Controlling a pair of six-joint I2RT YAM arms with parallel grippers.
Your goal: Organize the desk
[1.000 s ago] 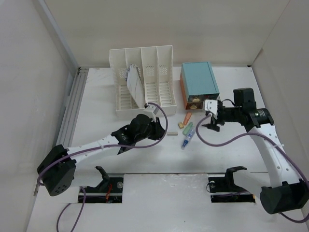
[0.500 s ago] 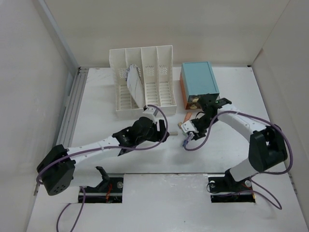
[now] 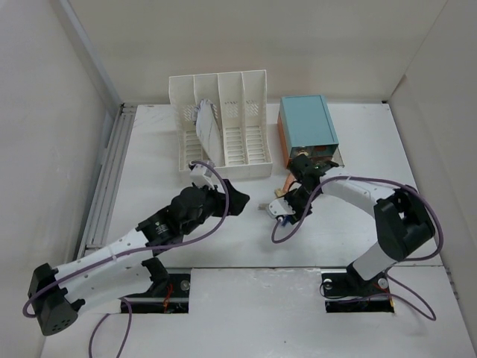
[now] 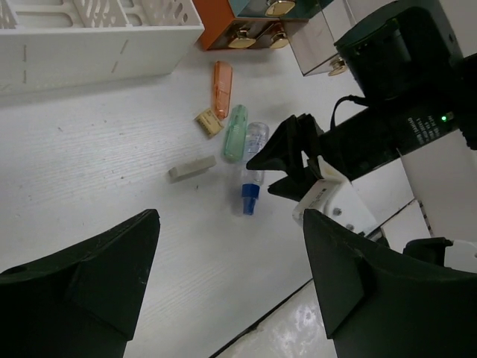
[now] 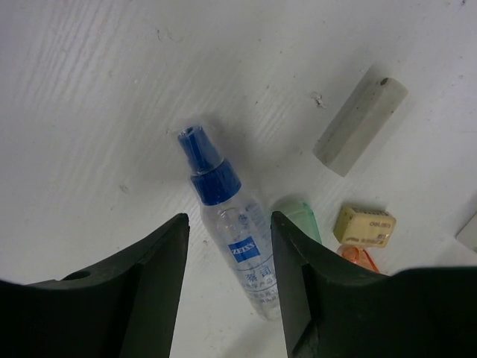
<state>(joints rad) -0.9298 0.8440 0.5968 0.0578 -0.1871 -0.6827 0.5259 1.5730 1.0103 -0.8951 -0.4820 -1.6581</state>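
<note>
Overhead, the desk spans the whole floor of the view, with a white file rack at its far side holding a few papers tilted in one slot, its other slots bare. Just right of it stands a teal drawer box; what its drawers hold cannot be told. The left gripper and the right gripper face each other near mid-desk. From the left wrist, that pincer gapes wide with nothing in it, above a grey eraser, a green highlighter and an orange highlighter. From the right wrist, the fingers straddle a lying spray bottle closely; whether they press it, I cannot tell.
</note>
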